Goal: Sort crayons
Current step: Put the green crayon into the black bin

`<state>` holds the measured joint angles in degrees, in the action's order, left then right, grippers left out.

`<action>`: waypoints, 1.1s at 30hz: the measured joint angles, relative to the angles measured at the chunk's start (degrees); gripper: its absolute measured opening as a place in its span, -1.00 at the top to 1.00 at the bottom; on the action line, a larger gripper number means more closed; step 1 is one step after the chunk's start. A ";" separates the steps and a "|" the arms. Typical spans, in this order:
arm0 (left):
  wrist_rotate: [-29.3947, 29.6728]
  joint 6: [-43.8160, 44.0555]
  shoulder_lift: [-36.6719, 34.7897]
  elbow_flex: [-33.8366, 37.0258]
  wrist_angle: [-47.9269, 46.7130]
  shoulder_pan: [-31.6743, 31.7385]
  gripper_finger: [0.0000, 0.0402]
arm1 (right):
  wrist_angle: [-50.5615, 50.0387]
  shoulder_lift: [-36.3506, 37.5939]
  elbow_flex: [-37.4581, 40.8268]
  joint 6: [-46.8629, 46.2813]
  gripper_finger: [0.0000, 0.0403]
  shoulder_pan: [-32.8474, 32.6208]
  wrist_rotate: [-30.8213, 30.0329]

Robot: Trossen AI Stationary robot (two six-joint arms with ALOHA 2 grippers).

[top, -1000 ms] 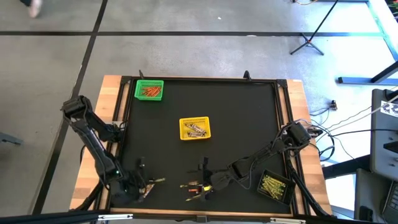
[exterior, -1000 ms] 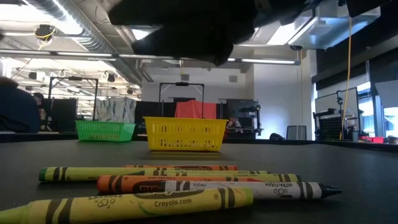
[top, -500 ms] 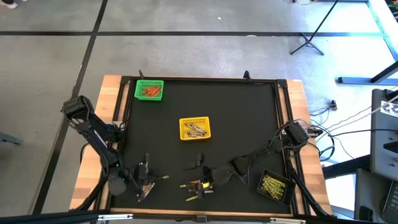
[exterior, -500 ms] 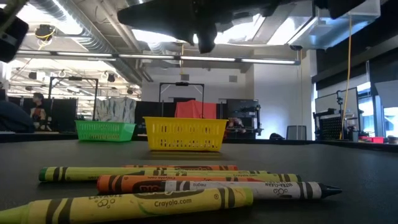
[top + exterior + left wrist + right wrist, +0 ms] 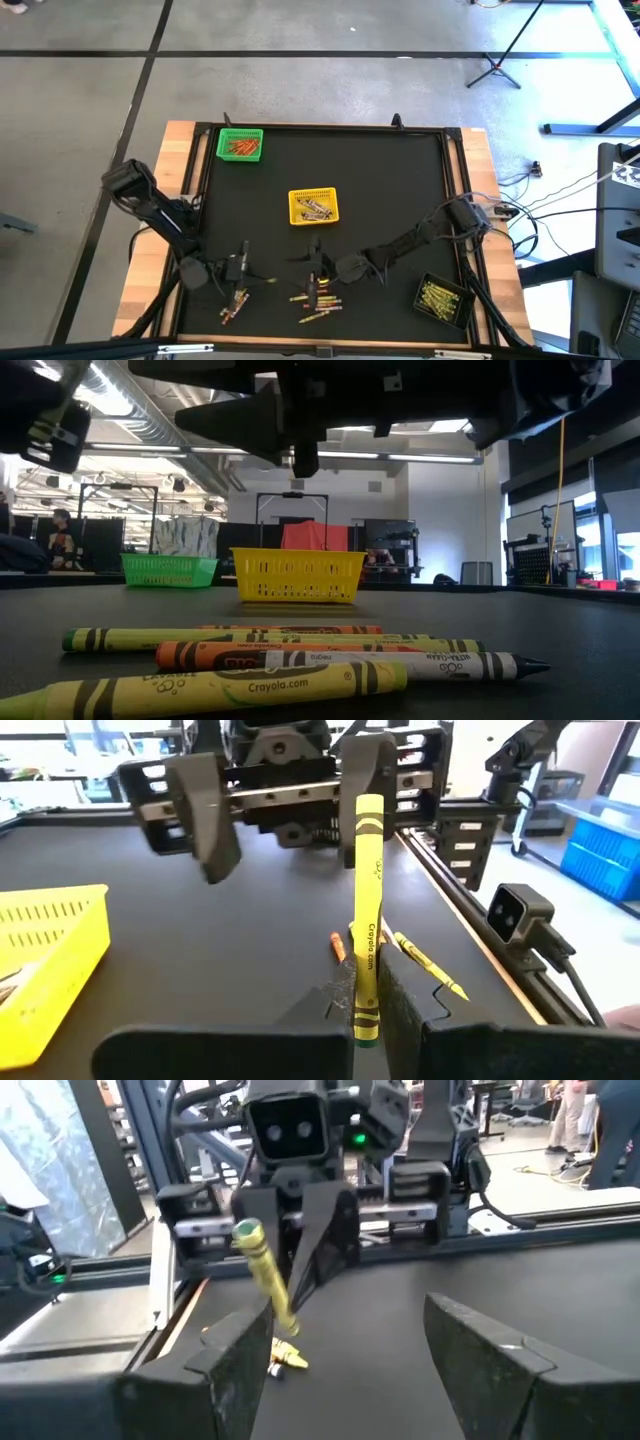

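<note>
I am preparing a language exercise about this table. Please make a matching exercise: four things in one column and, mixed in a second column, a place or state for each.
Things:
1. green basket
2. yellow basket
3. left end effector
4. right end effector

Places or states:
a. open, holds nothing
b. middle of the table
c. shut on a yellow crayon
d. far left corner of the table

Pairs: 1-d, 2-b, 3-c, 4-a

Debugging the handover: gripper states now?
Left gripper: shut on a yellow crayon.
Right gripper: open, holding nothing.
</note>
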<state>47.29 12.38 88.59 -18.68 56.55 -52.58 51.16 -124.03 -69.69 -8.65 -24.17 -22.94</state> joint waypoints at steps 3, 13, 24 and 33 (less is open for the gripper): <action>-1.72 -2.37 2.17 0.00 4.29 0.91 0.94 | 0.43 0.00 0.00 -0.08 -0.28 0.35 0.26; -2.00 -3.57 3.72 -0.02 8.08 2.80 0.94 | 3.04 -0.31 -0.65 -0.29 -0.28 0.27 3.22; -2.41 -3.87 3.72 -1.31 8.66 2.89 0.94 | -3.83 -3.74 -9.67 4.26 0.09 0.20 4.59; -3.49 -2.65 3.72 -1.36 8.46 2.54 0.94 | -4.74 -3.72 -10.10 6.47 0.91 0.14 7.12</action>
<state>43.80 9.73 92.31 -20.03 65.01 -50.04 46.42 -127.74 -79.79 -2.17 -24.03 -15.82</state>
